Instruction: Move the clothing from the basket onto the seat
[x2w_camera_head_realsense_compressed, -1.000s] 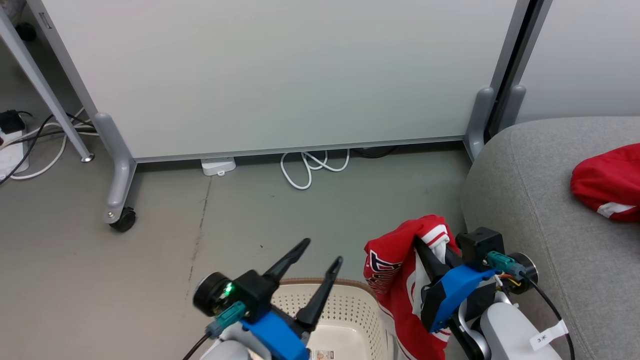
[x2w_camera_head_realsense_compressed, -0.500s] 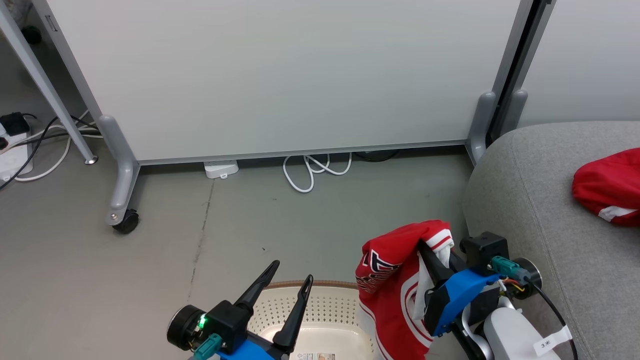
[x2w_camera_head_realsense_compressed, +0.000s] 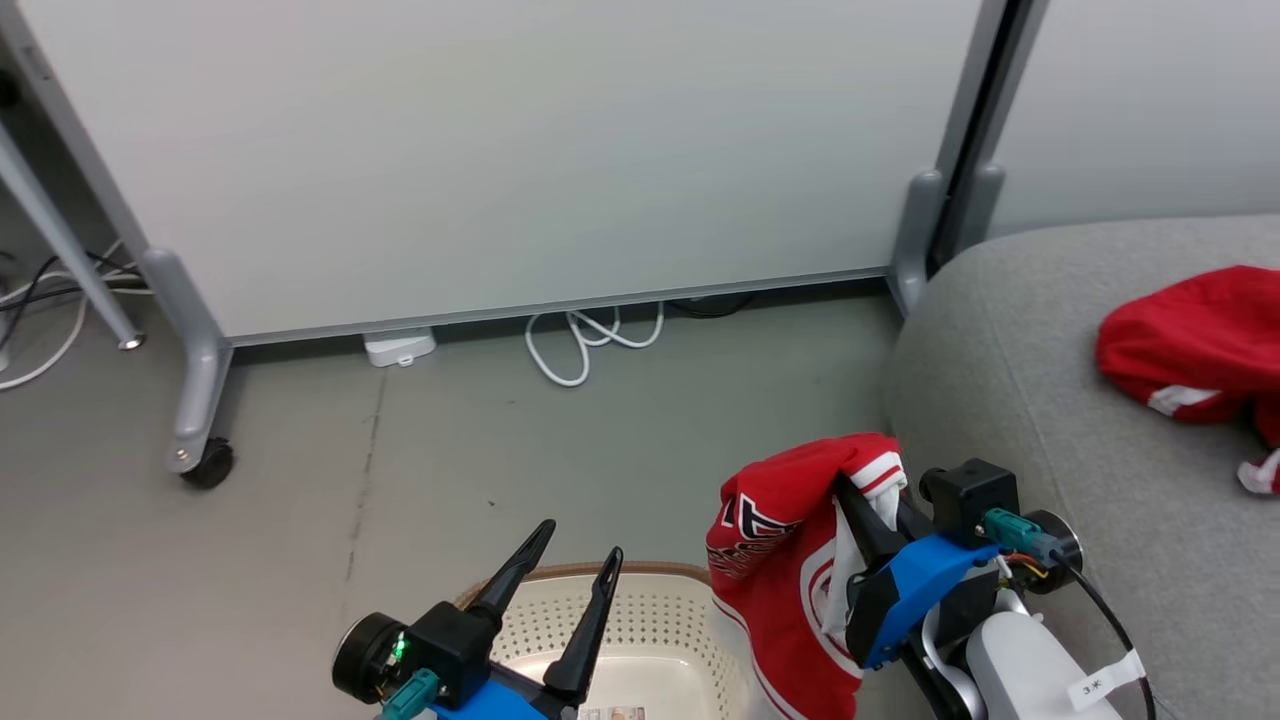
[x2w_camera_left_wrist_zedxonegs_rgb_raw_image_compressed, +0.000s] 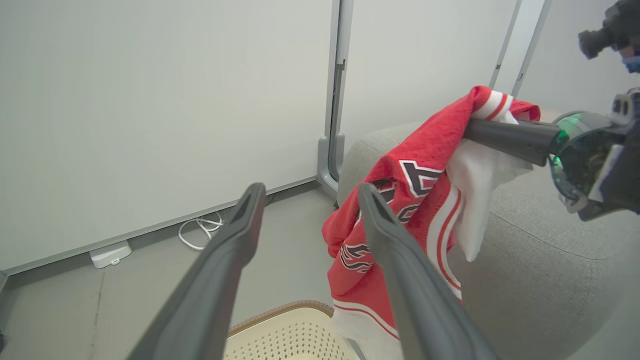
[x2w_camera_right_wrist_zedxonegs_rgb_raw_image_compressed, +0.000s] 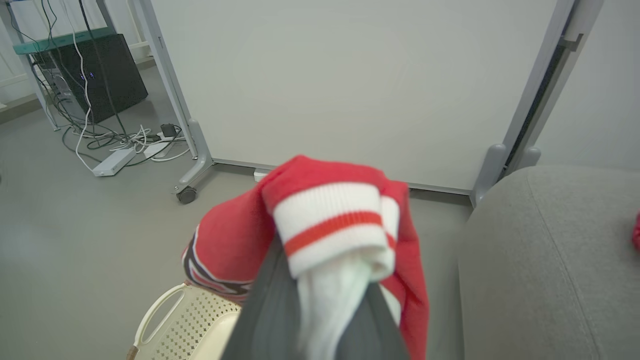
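Note:
My right gripper (x2w_camera_head_realsense_compressed: 860, 495) is shut on a red jersey (x2w_camera_head_realsense_compressed: 790, 560) with white trim and dark lettering, which hangs from it between the basket and the sofa. The same jersey (x2w_camera_left_wrist_zedxonegs_rgb_raw_image_compressed: 415, 200) drapes over the fingers (x2w_camera_right_wrist_zedxonegs_rgb_raw_image_compressed: 272, 300) in the right wrist view. A second red jersey (x2w_camera_head_realsense_compressed: 1190, 345) lies crumpled on the grey sofa (x2w_camera_head_realsense_compressed: 1050, 400) at the right. The cream perforated basket (x2w_camera_head_realsense_compressed: 650, 620) sits at the bottom centre, its inside mostly hidden. Above the basket's near side my left gripper (x2w_camera_head_realsense_compressed: 578, 540) stands open, holding nothing.
A white partition panel (x2w_camera_head_realsense_compressed: 500, 150) on wheeled grey feet (x2w_camera_head_realsense_compressed: 195, 440) stands behind. White cable (x2w_camera_head_realsense_compressed: 585, 340) and an adapter (x2w_camera_head_realsense_compressed: 398, 347) lie at its base. More cables and a power strip (x2w_camera_right_wrist_zedxonegs_rgb_raw_image_compressed: 112, 161) are at the far left. Bare grey floor (x2w_camera_head_realsense_compressed: 450, 460) lies between partition and basket.
The camera has swung right, shifting the scene left. My left gripper dropped back toward the basket in the first half second, then held. The right gripper keeps holding the jersey, little moved.

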